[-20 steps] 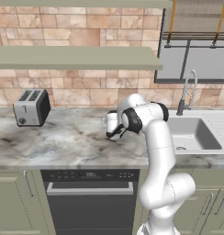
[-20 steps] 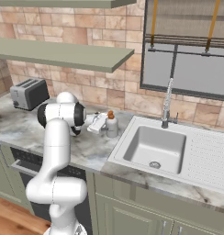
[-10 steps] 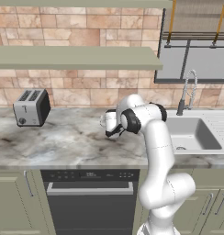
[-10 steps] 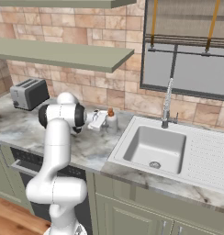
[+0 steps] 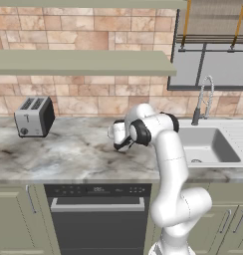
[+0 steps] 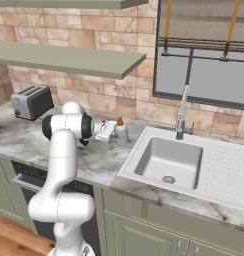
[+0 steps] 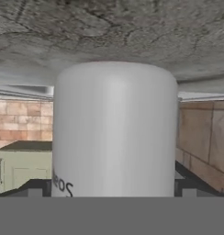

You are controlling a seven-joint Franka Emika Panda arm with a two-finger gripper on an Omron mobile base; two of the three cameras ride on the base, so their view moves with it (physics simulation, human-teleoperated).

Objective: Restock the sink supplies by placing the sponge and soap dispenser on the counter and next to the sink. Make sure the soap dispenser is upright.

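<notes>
The soap dispenser [image 6: 121,132] is seen upright on the counter [image 6: 99,160], just left of the sink [image 6: 169,162]. The end effector [image 6: 110,131] is closed on the bottle's body, its 2 fingers gripping it from either side.

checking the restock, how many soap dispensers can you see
1: the soap dispenser stands upright on the counter just left of the sink, held in the gripper. Others may be hidden behind the arm.

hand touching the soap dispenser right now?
Yes. In the hand view the fingers grip the upright soap dispenser from either side.
</notes>
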